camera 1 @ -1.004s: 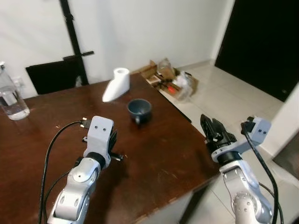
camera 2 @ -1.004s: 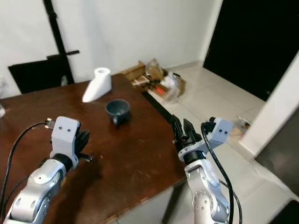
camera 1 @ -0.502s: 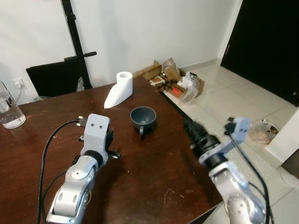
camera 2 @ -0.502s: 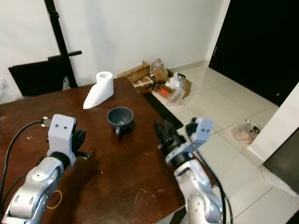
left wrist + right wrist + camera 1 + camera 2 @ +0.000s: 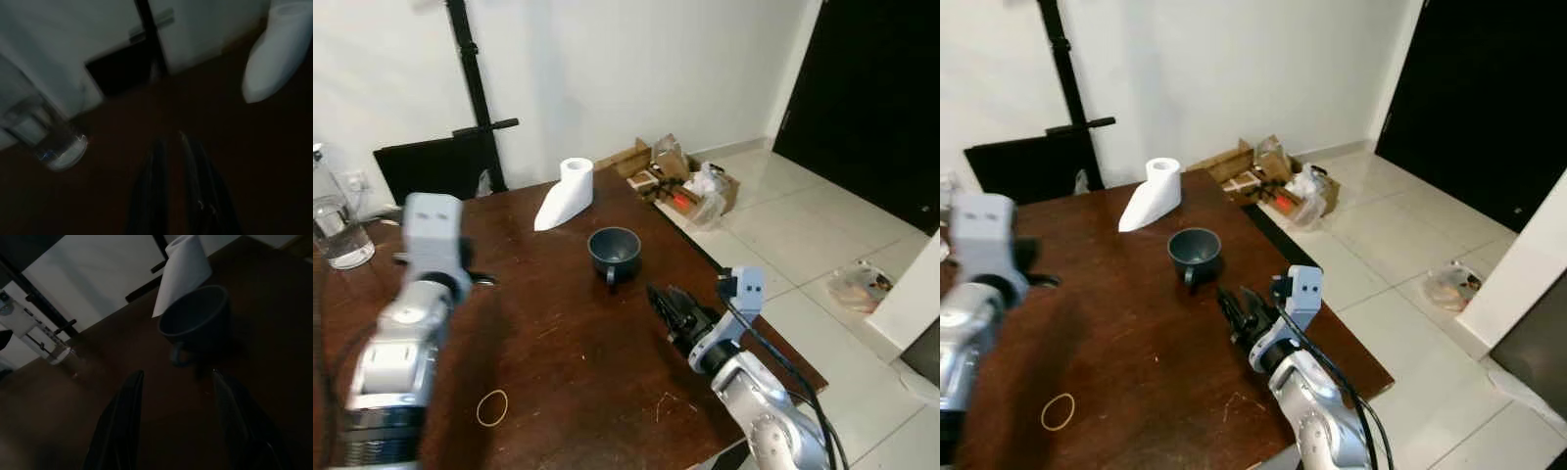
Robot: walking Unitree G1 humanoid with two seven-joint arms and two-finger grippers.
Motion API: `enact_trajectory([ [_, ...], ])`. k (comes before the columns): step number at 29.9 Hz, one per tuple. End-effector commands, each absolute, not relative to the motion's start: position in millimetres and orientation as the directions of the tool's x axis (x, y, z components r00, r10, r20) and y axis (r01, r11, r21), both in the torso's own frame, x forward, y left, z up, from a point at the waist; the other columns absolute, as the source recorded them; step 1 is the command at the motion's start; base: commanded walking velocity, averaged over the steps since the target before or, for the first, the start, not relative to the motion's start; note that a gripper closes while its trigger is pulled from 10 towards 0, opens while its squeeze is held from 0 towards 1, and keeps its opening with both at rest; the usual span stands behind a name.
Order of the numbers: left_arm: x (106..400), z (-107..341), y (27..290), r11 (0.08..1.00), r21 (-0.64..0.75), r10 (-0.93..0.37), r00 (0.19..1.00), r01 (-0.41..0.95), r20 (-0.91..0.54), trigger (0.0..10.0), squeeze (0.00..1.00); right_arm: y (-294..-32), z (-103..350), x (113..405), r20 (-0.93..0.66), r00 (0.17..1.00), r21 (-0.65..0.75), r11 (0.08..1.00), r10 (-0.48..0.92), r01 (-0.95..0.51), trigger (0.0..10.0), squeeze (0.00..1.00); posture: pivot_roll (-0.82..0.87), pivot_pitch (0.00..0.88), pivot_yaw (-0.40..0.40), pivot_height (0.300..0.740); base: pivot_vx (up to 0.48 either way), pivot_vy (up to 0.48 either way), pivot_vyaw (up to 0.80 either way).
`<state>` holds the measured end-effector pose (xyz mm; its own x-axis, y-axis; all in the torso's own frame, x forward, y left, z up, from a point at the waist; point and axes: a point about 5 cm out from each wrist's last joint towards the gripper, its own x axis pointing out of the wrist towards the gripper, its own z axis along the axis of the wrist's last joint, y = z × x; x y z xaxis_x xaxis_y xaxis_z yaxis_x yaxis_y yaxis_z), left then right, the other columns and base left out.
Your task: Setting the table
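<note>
Two right fingers [image 5: 124, 421] stand parted, empty, aimed at the dark cup [image 5: 198, 320], which sits upright mid-table [image 5: 568, 313] just ahead, handle facing me. I judge this the approach step (no contact yet): advance the right gripper [image 5: 668, 305], then close. Left gripper [image 5: 171, 193] moves left, fingers nearly together, holding nothing.

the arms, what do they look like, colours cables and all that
Both arms are silver metal built of rounded joint segments. Each wrist carries a pale grey boxy camera housing with two small dark dots on its face. The right arm has a black cable looping from that housing down along the forearm. Each ends in a tool of two long black fingers: right tool, left tool.
</note>
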<state>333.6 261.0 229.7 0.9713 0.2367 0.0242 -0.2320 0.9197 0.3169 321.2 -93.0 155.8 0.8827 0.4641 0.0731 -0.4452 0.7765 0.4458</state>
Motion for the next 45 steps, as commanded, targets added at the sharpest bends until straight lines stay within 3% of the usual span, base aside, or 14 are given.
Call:
enact_trajectory([
  [1,331,227,272,0.87,0.437,0.253,0.967,-0.228,0.001,10.0,0.0,-84,146,326,0.005,0.881,0.443,0.789,0.473,-0.426,10.0,0.0,0.15,0.072,0.055,0.74,0.0,0.0,0.0],
  [4,330,241,276,0.831,0.519,0.212,0.977,-0.199,0.035,10.0,0.0,-80,143,336,-0.034,0.901,0.428,0.821,0.432,-0.377,10.0,0.0,0.18,0.078,0.049,0.74,0.0,0.0,0.0],
  [7,327,262,267,0.784,0.618,0.032,0.998,-0.059,0.055,10.0,0.0,-75,145,353,-0.05,0.938,0.432,0.854,0.343,-0.29,10.0,0.0,0.22,0.083,0.05,0.74,0.0,0.0,0.0],
  [12,318,270,259,0.747,0.656,-0.139,0.99,0.11,-0.008,10.0,0.0,-69,150,363,-0.052,0.949,0.417,0.87,0.312,-0.264,10.0,0.0,0.27,0.094,0.061,0.74,0.0,0.0,0.0],
  [13,315,275,256,0.735,0.661,-0.179,0.984,0.151,-0.025,10.0,0.0,-68,150,366,-0.056,0.952,0.416,0.874,0.301,-0.251,10.0,0.38,0.27,0.095,0.062,0.74,0.0,0.0,0.0],
  [14,312,279,255,0.723,0.667,-0.209,0.977,0.179,-0.036,10.0,0.0,-67,151,368,-0.056,0.954,0.42,0.874,0.295,-0.245,10.0,1.0,0.28,0.098,0.068,0.74,0.0,0.0,0.0],
  [20,310,291,258,0.702,0.688,-0.223,0.974,0.186,-0.037,10.0,0.0,-66,156,368,-0.035,0.959,0.429,0.871,0.282,-0.241,10.0,1.0,0.29,0.107,0.08,0.74,0.0,0.0,0.0],
  [28,318,292,256,0.693,0.691,-0.241,0.97,0.204,-0.044,10.0,0.0,-56,160,368,-0.004,0.961,0.318,0.912,0.276,-0.261,10.0,1.0,0.27,0.121,0.093,0.74,0.0,0.0,0.0],
  [29,318,292,255,0.693,0.69,-0.243,0.969,0.208,-0.047,10.0,0.0,-51,160,367,-0.001,0.954,0.28,0.916,0.299,-0.287,10.0,0.0,0.27,0.122,0.093,0.74,0.0,0.0,0.0],
  [34,320,291,252,0.698,0.685,-0.248,0.968,0.211,-0.046,10.0,0.0,-24,161,362,0.008,0.913,0.17,0.9,0.407,-0.402,10.0,0.0,0.28,0.127,0.091,0.74,0.0,0.0,0.0],
  [38,319,290,252,0.7,0.682,-0.246,0.968,0.211,-0.047,10.0,0.0,-19,161,361,0.008,0.905,0.144,0.895,0.425,-0.422,10.0,0.0,0.29,0.135,0.086,0.74,0.0,0.0,0.0],
  [45,315,284,249,0.711,0.668,-0.243,0.968,0.218,-0.058,10.0,0.0,-28,155,370,-0.033,0.951,0.063,0.95,0.307,-0.305,10.0,0.0,0.31,0.152,0.079,0.74,0.0,0.0,0.0],
])
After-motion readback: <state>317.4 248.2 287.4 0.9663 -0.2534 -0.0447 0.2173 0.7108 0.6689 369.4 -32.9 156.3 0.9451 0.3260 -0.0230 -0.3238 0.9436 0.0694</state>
